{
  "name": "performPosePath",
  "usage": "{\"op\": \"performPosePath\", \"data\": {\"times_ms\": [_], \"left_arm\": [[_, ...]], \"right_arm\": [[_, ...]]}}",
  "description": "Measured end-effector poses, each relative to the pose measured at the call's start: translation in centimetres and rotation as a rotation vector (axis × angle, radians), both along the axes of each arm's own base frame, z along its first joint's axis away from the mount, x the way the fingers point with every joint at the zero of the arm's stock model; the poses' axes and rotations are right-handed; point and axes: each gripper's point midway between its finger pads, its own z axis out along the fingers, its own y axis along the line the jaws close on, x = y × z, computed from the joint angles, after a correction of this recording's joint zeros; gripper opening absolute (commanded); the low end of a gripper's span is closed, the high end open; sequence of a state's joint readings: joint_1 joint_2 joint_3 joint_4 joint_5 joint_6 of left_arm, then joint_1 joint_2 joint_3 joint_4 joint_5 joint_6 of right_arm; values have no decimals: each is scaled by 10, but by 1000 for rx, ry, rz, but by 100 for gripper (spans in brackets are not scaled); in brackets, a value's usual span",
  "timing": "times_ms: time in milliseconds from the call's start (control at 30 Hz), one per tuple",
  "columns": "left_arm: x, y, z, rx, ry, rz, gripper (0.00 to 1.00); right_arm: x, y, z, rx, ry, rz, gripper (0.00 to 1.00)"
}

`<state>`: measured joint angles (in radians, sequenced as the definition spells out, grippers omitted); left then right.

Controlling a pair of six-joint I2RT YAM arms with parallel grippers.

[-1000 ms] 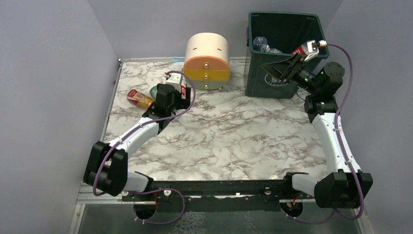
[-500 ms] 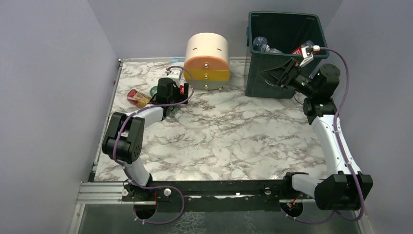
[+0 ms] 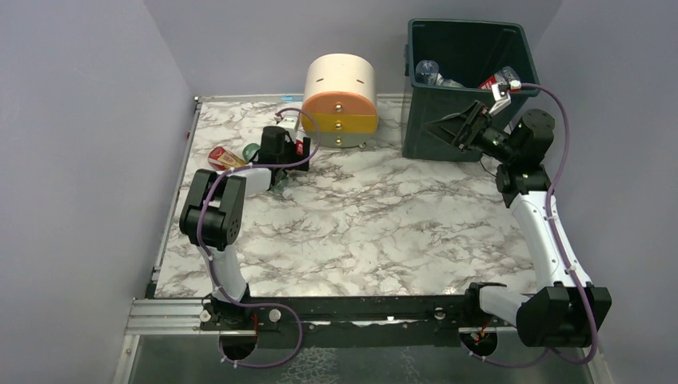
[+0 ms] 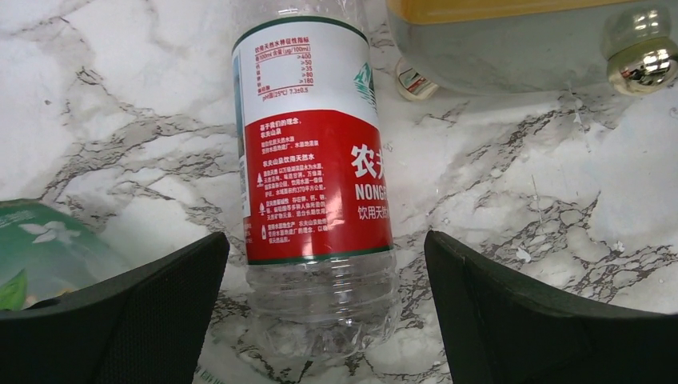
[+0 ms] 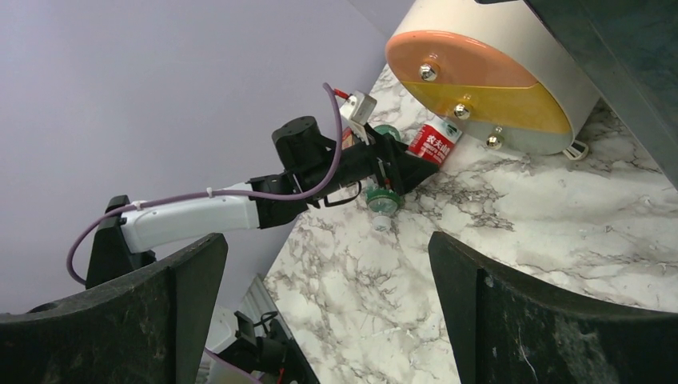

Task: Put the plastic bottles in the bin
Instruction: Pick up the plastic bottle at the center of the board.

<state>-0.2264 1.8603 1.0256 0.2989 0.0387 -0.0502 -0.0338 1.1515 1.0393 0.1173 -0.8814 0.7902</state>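
A clear plastic bottle with a red and white label (image 4: 316,160) lies on the marble table, its base between the wide-apart fingers of my left gripper (image 4: 325,240), which is open and not touching it. The same bottle (image 3: 301,147) lies in front of the drawer unit. A green-labelled bottle (image 4: 36,248) lies left of it. An orange bottle (image 3: 226,158) lies further left. My right gripper (image 3: 460,128) hangs open and empty in front of the dark green bin (image 3: 468,48). The bin holds bottles (image 3: 428,70). In the right wrist view the right gripper (image 5: 328,312) frames my left arm and the table.
The cream-and-orange round drawer unit (image 3: 340,100) stands at the back, just behind the red-labelled bottle. Its gold knob (image 4: 644,56) shows in the left wrist view. Purple walls close in the table (image 3: 384,224) on the left, back and right.
My left gripper has moved down toward the red-labelled bottle. My right gripper has drawn down a little, still near the bin's rim.
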Motion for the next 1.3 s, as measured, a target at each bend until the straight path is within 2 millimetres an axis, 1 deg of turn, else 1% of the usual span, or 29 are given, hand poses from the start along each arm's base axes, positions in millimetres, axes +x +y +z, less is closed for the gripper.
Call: {"op": "performPosePath", "data": {"times_ms": [133,167,267,500,667,733,800,967,1067,1133,1233,1300], "left_arm": [[1,-2,-8,-9,18,0,94],[1,-2,-10,-12,21,0,91],[1,-4,-10,-24,24,3,80],[-1,-6,-10,-67,35,26,66],[-10,-6,-7,-101,56,51,61],[-14,-6,-2,-115,61,61,61],[-21,-8,9,-136,58,68,60],[-42,-9,43,-190,26,101,60],[-64,-17,51,-232,26,111,60],[-87,-31,52,-247,39,101,60],[-120,-61,50,-263,65,42,60],[-141,-76,48,-275,84,-2,60]], "right_arm": [[0,0,0,0,0,1,99],[0,0,0,0,0,1,100],[-1,0,1,-1,-3,2,100],[-5,0,5,-4,-21,3,100],[-8,0,5,-5,-20,4,100],[-8,1,4,-4,-17,4,100],[-9,1,4,-5,-14,4,100],[-10,0,-1,-16,-1,4,100],[-11,1,-3,-21,6,7,100],[-11,3,-5,-23,7,13,99],[-12,6,-10,-28,15,23,100],[-13,8,-15,-30,24,31,100]]}}
